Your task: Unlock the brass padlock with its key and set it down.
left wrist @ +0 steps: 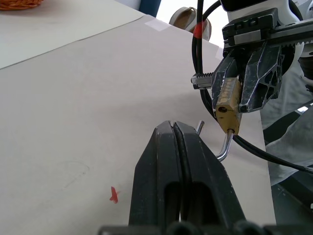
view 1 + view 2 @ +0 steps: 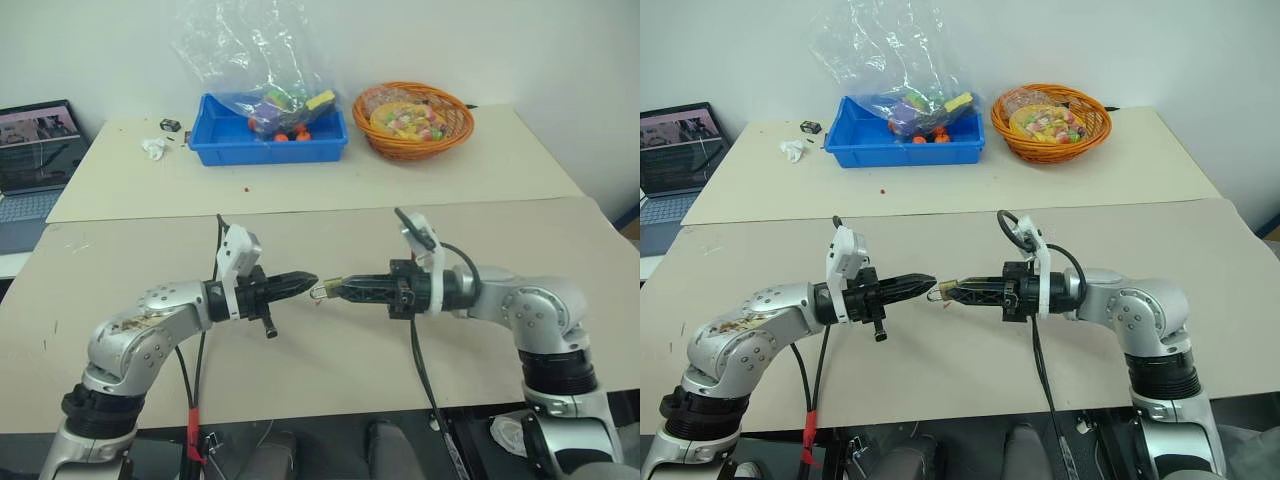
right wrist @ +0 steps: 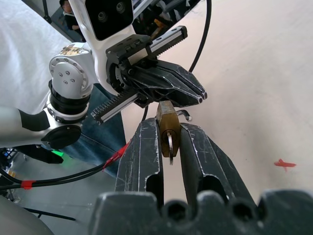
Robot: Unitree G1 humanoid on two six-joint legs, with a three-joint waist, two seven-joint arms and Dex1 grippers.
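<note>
My right gripper (image 2: 336,290) points left, level above the table, and is shut on the brass padlock (image 3: 167,122), which sits pinched between its two fingers. The key (image 3: 169,145) sticks out of the padlock's end that faces back along the right gripper, its small ring head showing. The silvery shackle (image 1: 224,148) hangs out of the other end as a hook with one leg free of the body. My left gripper (image 2: 308,281) points right, shut with nothing seen between its fingers. Its tip is right beside the shackle; contact is unclear.
On the far table stand a blue bin (image 2: 225,150) holding a plastic bag of small items and an orange woven basket (image 2: 372,137). A laptop (image 2: 35,150) sits at the far left. A red mark (image 1: 114,195) lies on the beige tabletop (image 2: 330,370) under the grippers.
</note>
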